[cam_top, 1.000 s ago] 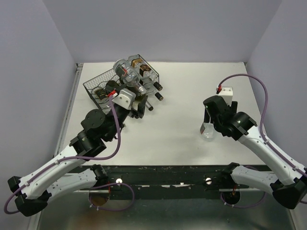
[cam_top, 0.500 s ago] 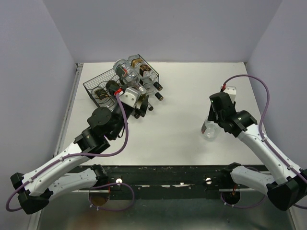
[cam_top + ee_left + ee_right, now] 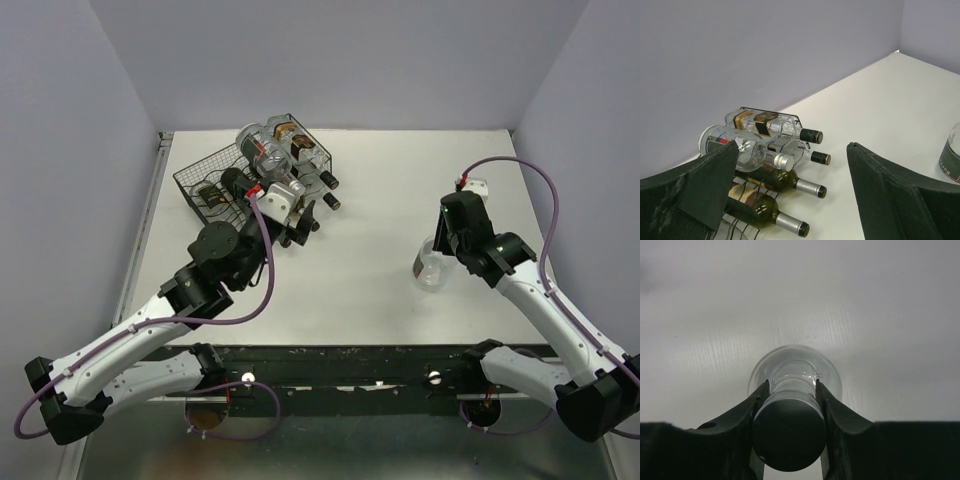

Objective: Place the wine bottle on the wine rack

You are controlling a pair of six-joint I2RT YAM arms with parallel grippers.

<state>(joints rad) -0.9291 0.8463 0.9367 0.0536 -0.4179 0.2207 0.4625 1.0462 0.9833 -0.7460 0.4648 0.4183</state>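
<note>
A clear glass wine bottle (image 3: pixel 428 272) with a dark cap stands on the white table at the right; the left wrist view catches its side (image 3: pixel 951 157) at the frame's right edge. My right gripper (image 3: pixel 447 243) is above it, shut on its neck; the right wrist view looks straight down on the cap, with the bottle's shoulder (image 3: pixel 790 367) below and the gripper (image 3: pixel 791 388) clamping both sides of the neck. The black wire wine rack (image 3: pixel 200 178) sits at the back left, its frame (image 3: pixel 771 111) holding several bottles. My left gripper (image 3: pixel 296 222) hangs open by the rack's front, jaws (image 3: pixel 792 147) wide with nothing between them.
The racked bottles (image 3: pixel 268 150) lie with their necks (image 3: pixel 810 187) pointing out toward the table's middle. Lilac walls close in the table on three sides. The arm bases and a dark rail (image 3: pixel 350 365) run along the near edge.
My right gripper has come down over the clear bottle and shut on its neck; the bottle's base has shifted slightly left. My left arm has moved a little to the right, still open.
</note>
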